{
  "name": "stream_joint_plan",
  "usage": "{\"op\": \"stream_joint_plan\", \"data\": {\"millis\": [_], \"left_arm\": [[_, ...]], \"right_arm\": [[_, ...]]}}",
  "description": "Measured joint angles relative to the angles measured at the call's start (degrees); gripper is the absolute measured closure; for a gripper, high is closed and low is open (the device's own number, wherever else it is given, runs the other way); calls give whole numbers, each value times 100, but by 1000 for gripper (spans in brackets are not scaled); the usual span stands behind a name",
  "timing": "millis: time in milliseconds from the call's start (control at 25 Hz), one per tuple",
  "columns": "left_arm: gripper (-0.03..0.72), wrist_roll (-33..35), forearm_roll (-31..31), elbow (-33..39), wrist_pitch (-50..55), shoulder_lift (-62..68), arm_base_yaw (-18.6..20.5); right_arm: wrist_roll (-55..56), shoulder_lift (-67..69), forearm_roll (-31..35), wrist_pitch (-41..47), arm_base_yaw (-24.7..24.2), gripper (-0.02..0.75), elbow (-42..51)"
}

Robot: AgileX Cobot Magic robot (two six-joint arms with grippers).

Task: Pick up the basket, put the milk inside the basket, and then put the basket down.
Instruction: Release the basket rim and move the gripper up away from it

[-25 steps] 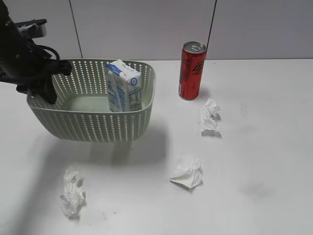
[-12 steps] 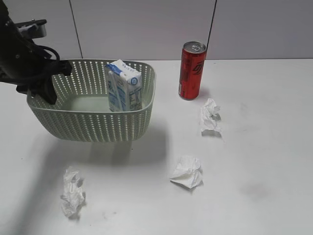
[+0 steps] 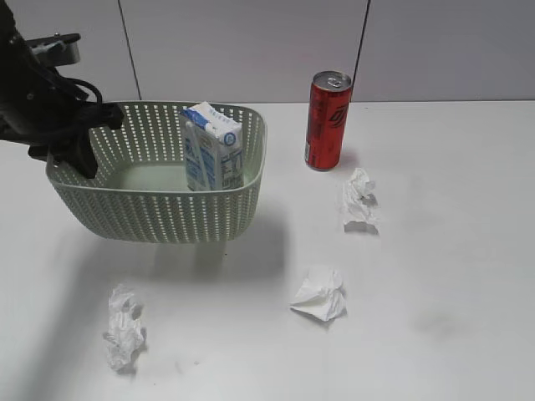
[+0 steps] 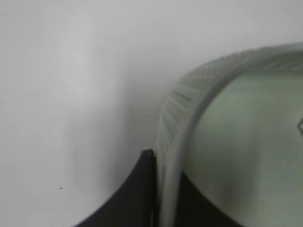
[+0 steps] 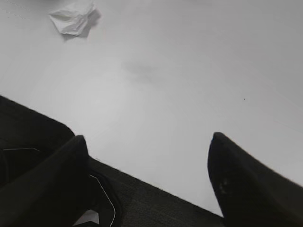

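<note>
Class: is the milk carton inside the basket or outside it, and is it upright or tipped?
Inside and upright: the milk carton stands on the basket floor, gable top up.

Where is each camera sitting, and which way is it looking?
Exterior view: in front of the table, looking down at a slant at the basket with the milk inside, the red can and paper balls; the left gripper shows, clamped on the basket's left rim.
Left wrist view: on the left arm, looking down past the jaws, pinched on the basket rim.
Right wrist view: on the right arm, looking across bare table to a paper ball; the right gripper is open and empty.
Exterior and left wrist views share the basket and that grip.
</note>
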Motion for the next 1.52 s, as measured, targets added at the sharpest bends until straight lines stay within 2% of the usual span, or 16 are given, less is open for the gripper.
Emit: {"op": "stream_joint_plan", "data": {"millis": [360, 440, 680, 1080, 1520], "left_arm": [[703, 0, 0, 0, 43, 0, 0], [703, 0, 0, 0, 43, 0, 0], [703, 0, -7, 0, 18, 0, 0], [703, 6, -196, 0, -200, 60, 0], [703, 11, -392, 0, -787, 901, 0]], "right_arm": [[7, -915, 2, -4, -1780, 148, 0], [9, -1281, 2, -4, -2000, 148, 0], [9, -2082, 46, -4, -2081, 148, 12], [14, -2102, 152, -4, -2081, 148, 12], [14, -2102, 152, -4, -2081, 148, 12]]}}
